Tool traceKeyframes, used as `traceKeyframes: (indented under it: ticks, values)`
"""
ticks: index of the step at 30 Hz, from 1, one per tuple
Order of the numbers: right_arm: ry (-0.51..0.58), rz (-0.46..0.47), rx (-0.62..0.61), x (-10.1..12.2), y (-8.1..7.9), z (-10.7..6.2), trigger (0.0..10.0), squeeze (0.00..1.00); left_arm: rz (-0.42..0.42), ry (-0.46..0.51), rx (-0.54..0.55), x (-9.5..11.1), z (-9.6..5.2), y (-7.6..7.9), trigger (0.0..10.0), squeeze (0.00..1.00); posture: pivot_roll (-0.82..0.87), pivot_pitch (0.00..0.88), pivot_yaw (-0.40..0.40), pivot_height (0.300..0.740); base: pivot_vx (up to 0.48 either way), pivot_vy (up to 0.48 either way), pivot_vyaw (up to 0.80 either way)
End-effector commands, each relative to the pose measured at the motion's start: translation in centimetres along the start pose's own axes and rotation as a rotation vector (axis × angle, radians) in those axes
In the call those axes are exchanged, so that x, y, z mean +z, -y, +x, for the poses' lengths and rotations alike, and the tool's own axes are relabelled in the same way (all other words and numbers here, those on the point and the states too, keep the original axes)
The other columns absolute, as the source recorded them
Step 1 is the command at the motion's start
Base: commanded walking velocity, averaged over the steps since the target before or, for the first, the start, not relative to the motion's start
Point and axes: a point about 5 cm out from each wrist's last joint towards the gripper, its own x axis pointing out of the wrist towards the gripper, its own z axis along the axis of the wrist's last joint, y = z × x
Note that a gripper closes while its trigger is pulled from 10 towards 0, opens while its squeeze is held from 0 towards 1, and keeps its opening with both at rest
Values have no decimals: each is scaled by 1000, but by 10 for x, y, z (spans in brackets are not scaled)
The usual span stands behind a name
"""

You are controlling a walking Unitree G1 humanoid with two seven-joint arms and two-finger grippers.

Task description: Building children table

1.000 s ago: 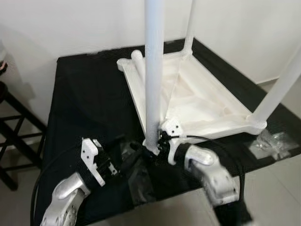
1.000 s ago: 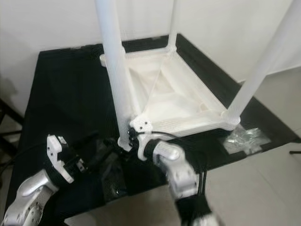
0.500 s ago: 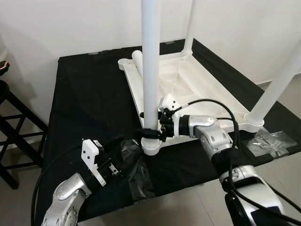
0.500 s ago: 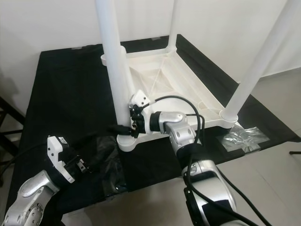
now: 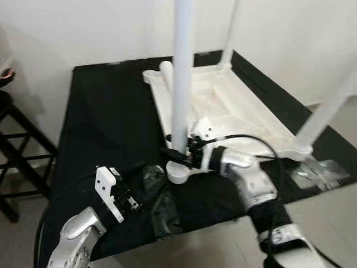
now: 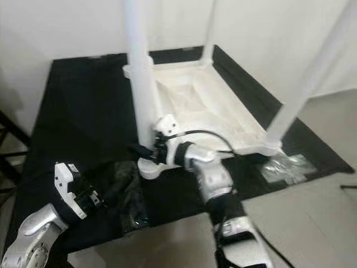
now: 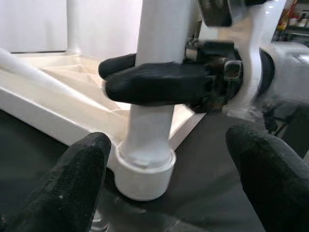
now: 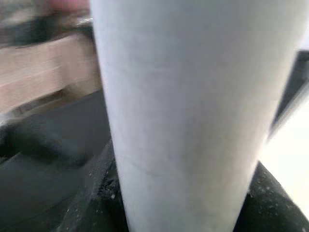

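a low surface draped in a black cloth [image 5: 106, 117] stands against a plain white wall [image 5: 83, 28], with pale tiled floor [image 5: 329, 223] at the near edge and to the robot's right. on the cloth lies the white children's table top [image 5: 234, 111], turned underside up, its raised rim and diagonal ribs showing, running from near the middle of the cloth back toward the wall. white round legs rise from its corners: the nearest leg [image 5: 181, 84] stands upright in the socket [image 5: 179, 173] at the near left corner, another leg [image 5: 228, 33] at the far corner by the wall, and a third leg [image 5: 329, 106] at the near right corner, leaning out of the top of the picture. the right gripper [image 5: 177, 153] reaches in from the robot's right and its black fingers [image 7: 159, 82] are clamped around the nearest leg just above the socket, one finger on each side, as the left wrist view shows plainly. the left gripper [image 7: 169, 169] hovers low over the cloth just in front of that socket, its two fingers spread wide apart with nothing between them. crumpled clear plastic wrap [image 5: 159, 201] lies on the cloth at the near edge beside the left gripper, and a second clear plastic bag [image 5: 315, 170] sits at the right corner of the cloth, near the third leg's foot. a dark stool [image 5: 17, 151] stands on the floor off the left side of the surface.
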Motion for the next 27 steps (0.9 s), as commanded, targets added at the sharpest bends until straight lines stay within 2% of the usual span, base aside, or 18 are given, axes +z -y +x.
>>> traceKeyframes:
  ticks: [1, 2, 4, 5, 8, 9, 11, 13, 15, 16, 19, 20, 21, 25, 27]
  values:
    - [-112, 80, -99, -31, -10, -3, 0, 0, 3, -11, 2, -1, -1, -1, 10000, 0, -60, 142, -1, 740, 0, 0, 0]
    - [-78, 148, -145, -29, -10, -4, 10000, 0, 2, -12, 3, -1, 0, -2, 10000, 0, -71, 130, 3, 740, 0, 0, 0]
    - [-61, 163, -178, -29, -8, -5, 10000, 0, 2, -18, -9, -2, 1, -3, 10000, 0, -63, 122, -1, 740, 0, 0, 0]
    - [-35, 151, -154, -25, -7, -6, 10000, 318, 2, -23, -17, -3, 3, -4, 10000, 0, -66, 115, -2, 740, 0, 0, 0]
    - [-22, 144, -138, -23, -8, -6, 10000, 318, 1, -27, -22, -3, 3, -4, 10000, 0, -66, 115, -2, 740, 0, 0, 0]
    - [-7, 142, -95, -20, -13, -6, 10000, 1000, 1, -26, -8, -3, 3, -5, 10000, 0, -61, 109, -4, 740, 0, 0, 0]
    - [8, 144, -59, -17, -17, -6, 10000, 1000, 0, -23, 12, -3, 2, -6, 10000, 0, -61, 109, -4, 740, 0, 0, 0]
    - [43, 144, 4, -10, -27, -11, 10000, 1000, 4, -25, 88, -3, -1, -10, 10000, 0, -64, 108, -2, 740, 0, 0, 0]
    - [43, 144, 4, -10, -27, -11, 10000, 1000, 4, -25, 88, -3, -1, -10, 10000, 0, -64, 108, -2, 740, 0, 0, 0]
    - [65, 122, 54, -2, -40, -25, 10000, 1000, 13, -52, 203, -3, -7, -17, 10000, 0, -73, 109, 0, 740, 0, 0, 0]
    - [68, 114, 68, 0, -44, -30, 10000, 1000, 17, -61, 242, -3, -9, -20, 10000, 0, -73, 109, 0, 740, 0, 0, 0]
    - [65, 105, 76, 0, -49, -38, 10000, 1000, 18, -67, 296, -3, -11, -24, 10000, 0, -77, 109, 2, 740, 0, 0, 0]
    - [63, 101, 79, -1, -53, -44, 10000, 1000, 17, -75, 337, -2, -13, -27, 10000, 0, -85, 111, 5, 740, 0, 0, 0]
    - [59, 104, 79, -2, -56, -49, 10000, 1000, 22, -83, 372, -2, -15, -29, 10000, 0, -87, 111, 6, 740, 0, 0, 0]
    - [33, 119, -48, -12, -46, -66, 10000, 1000, 18, -74, 509, -1, -28, -33, 10000, 0, -106, 116, 15, 740, 0, 0, 0]
